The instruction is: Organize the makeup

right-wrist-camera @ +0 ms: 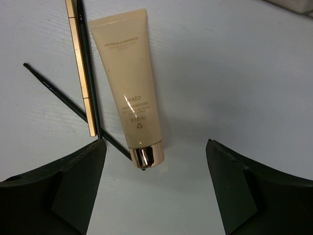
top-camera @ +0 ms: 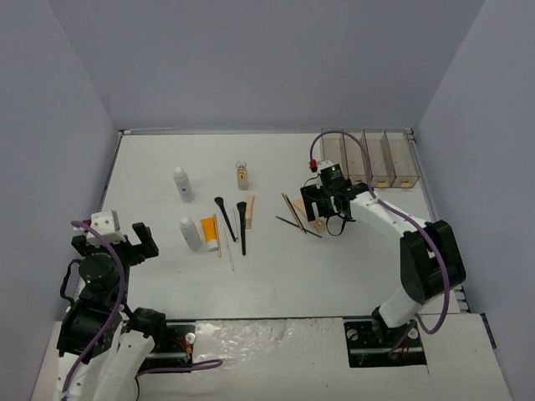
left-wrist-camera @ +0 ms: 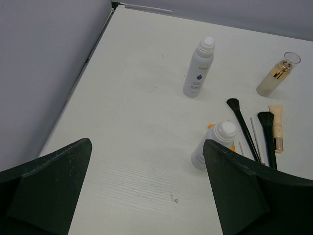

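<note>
The makeup lies mid-table: two white bottles [top-camera: 180,184] [top-camera: 191,233], a small glass bottle of tan liquid [top-camera: 242,175], an orange tube [top-camera: 209,230], black brushes [top-camera: 242,224] and thin pencils [top-camera: 292,210]. My right gripper [top-camera: 320,209] is open and hovers just above a large beige tube [top-camera: 311,215]. In the right wrist view the tube [right-wrist-camera: 129,88] lies ahead of the open gripper [right-wrist-camera: 154,188], its gold cap [right-wrist-camera: 148,155] nearest, with a gold pencil [right-wrist-camera: 83,73] to its left. My left gripper [top-camera: 113,241] is open and empty at the near left. Its wrist view shows its open gripper [left-wrist-camera: 146,191] and the bottles [left-wrist-camera: 199,68] [left-wrist-camera: 215,144].
The clear smoky four-compartment box [top-camera: 368,159] stands at the back right, behind the right gripper. A small beige tube [top-camera: 249,206] lies beside the brushes. Grey walls enclose the table on the left, back and right.
</note>
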Robot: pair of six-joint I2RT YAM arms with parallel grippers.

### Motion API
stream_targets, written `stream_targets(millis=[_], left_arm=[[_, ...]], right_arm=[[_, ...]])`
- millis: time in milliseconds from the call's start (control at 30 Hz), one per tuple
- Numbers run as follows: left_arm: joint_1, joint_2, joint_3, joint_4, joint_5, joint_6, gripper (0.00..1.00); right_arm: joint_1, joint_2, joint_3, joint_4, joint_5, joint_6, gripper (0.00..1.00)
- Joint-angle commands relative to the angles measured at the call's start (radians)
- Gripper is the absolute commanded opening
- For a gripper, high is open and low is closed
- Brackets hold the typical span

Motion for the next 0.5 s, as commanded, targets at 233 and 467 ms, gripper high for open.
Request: stream_targets(millis=[233,467], left_arm=[[-0.009,0.012,0.014,0.075,-0.012,0.007,0.97],[-0.009,0.014,0.014,0.076,-0.011,0.008,0.97]], right_arm=[[0.002,0.174,0.073,0.113,-0.069,-0.062,0.77],[0.002,0.223,0.088,0.123,-0.051,-0.065,0.62]])
